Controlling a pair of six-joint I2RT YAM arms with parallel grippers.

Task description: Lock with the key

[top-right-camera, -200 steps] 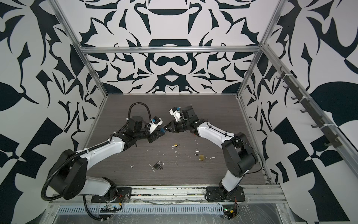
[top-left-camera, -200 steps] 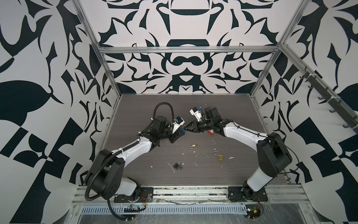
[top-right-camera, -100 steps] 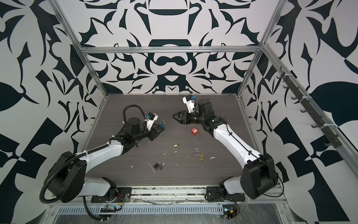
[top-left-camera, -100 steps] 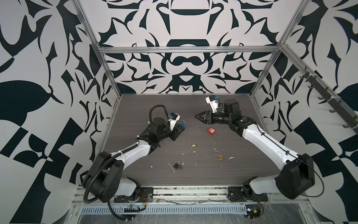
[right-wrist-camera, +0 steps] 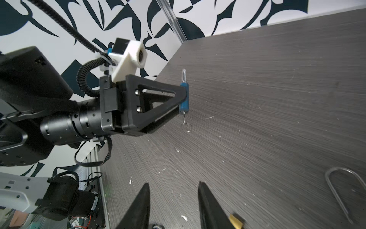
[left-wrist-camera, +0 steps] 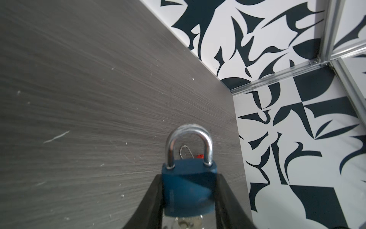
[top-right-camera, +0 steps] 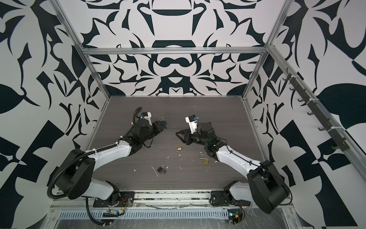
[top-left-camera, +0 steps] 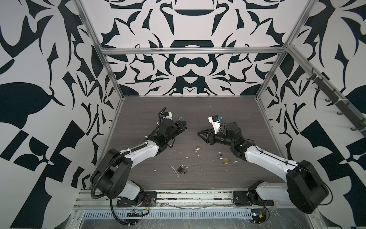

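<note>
The blue padlock (left-wrist-camera: 188,188) is held off the table (top-left-camera: 217,111) in the left gripper (left-wrist-camera: 189,177), whose fingers press on the two narrow edges of the body. Its shackle (left-wrist-camera: 189,130) looks seated, with both legs down in the body. The key (right-wrist-camera: 184,117) sits in the keyhole on the opposite end, and its ring (right-wrist-camera: 187,126) dangles free below it. The right gripper (right-wrist-camera: 173,184) hangs over the table well apart from the lock, its jaws parted with nothing between them. I judge the step in hand to be the key work itself: the lock is presented and the free arm has yet to act on it. The next move would call for the right gripper to cross the gap, line its pads up with the flat of the key's head and pinch it (the loose ring could easily get in the way). It would then turn or draw the key along its own line while the left arm holds firm. The padlock's long axis runs from shackle to keyhole, across the line of the left fingers. It stands roughly upright, with the shackle up on the wrist camera's side and the key end down toward the table. The broad face is turned back along the left arm, so the right wrist view sees the lock edge-on.
</note>
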